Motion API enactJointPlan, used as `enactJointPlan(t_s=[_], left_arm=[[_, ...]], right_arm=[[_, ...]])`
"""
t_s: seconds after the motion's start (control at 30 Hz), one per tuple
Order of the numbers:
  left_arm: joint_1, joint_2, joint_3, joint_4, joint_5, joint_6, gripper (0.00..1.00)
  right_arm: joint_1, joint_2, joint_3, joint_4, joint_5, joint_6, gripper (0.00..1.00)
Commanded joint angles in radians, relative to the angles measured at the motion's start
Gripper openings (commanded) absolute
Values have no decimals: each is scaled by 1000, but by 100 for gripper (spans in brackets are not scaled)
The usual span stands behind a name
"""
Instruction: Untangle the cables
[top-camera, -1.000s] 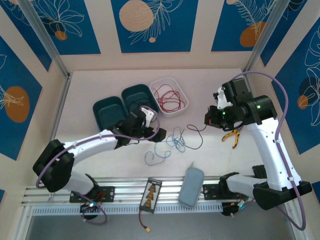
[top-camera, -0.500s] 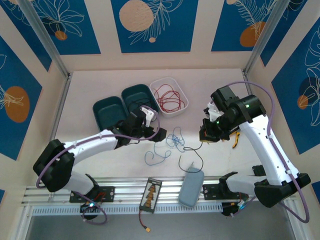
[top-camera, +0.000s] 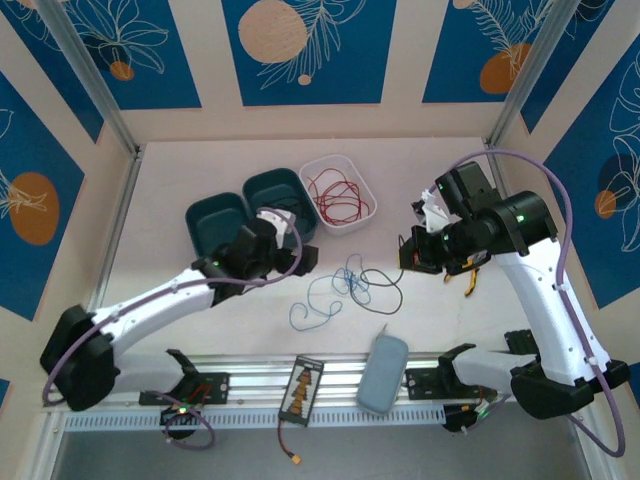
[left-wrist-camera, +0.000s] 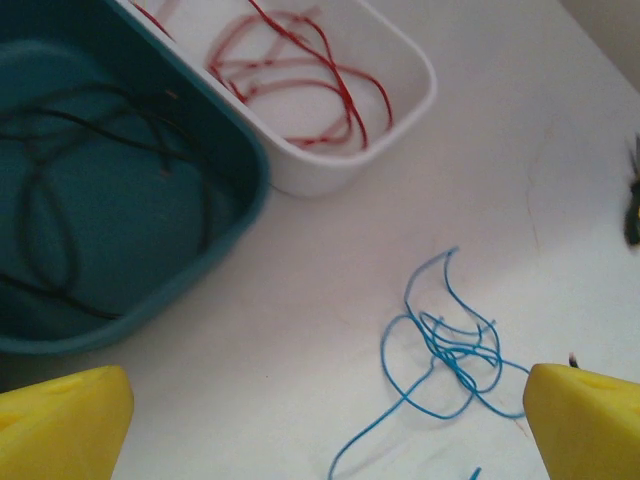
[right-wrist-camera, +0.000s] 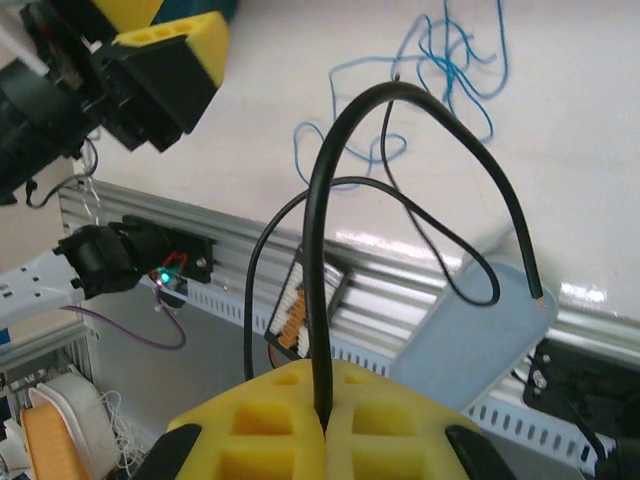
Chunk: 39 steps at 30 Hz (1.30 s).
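Observation:
A tangle of thin blue cable (top-camera: 335, 290) lies on the white table in front of the trays, also in the left wrist view (left-wrist-camera: 450, 345) and the right wrist view (right-wrist-camera: 450, 60). My right gripper (right-wrist-camera: 325, 425) is shut on a black cable (right-wrist-camera: 322, 210) that arches up from the pads. From above, this cable (top-camera: 385, 285) trails from the right gripper (top-camera: 408, 255) toward the blue tangle. My left gripper (left-wrist-camera: 325, 430) is open and holds nothing, hovering left of the tangle (top-camera: 305, 258). Red cables (left-wrist-camera: 290, 70) lie in the white tray (top-camera: 365, 185). Black cables (left-wrist-camera: 100, 200) lie in a teal tray (top-camera: 255, 190).
A second teal tray (top-camera: 200, 225) stands left of the first. Yellow-handled pliers (top-camera: 470, 275) lie under the right arm. A grey-blue pouch (top-camera: 383, 372) and a small connector board (top-camera: 302, 388) rest on the aluminium rail (top-camera: 250, 375) at the near edge.
My right gripper swung toward the near edge and back a little with the black cable, whose loose end shifted beside the blue tangle. The left arm drew back slightly to the left.

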Motion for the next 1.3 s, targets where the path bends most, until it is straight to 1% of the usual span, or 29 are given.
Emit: enactJointPlan(t_s=[0.0,0.1,0.2,0.27,0.37,0.5,0.7,0.83,1.1,1.27], left_arm=[[4,-113,-11,-118,-194,-20,100],[14,-219,-21,-171,-281,-15,100],[20,-319,-42,-183,-330,13,100],[21,-371,-57,-187,-361,27,100],[23,-420,-66,-222,-415,37,100],[29,-445,-76,-264,-460,32,100],[34,-476,-103,-278,-483,-8,100],[34,-500,-116,-309,-493,-29,100],[38,-575,-143,-385,-525,-66,100],[40,-624,-152,-417,-535,-67,100]], right_arm=[[11,3,32,125,-10,18,0],[20,17,21,249,4,24,0],[38,49,14,356,5,19,0],[57,84,26,403,28,6,0],[91,147,63,458,86,-20,0],[125,239,130,532,154,-45,0],[164,374,262,616,246,-61,0],[184,480,341,662,276,-56,0],[231,739,590,666,369,-55,0],[246,904,746,666,383,-44,0]])
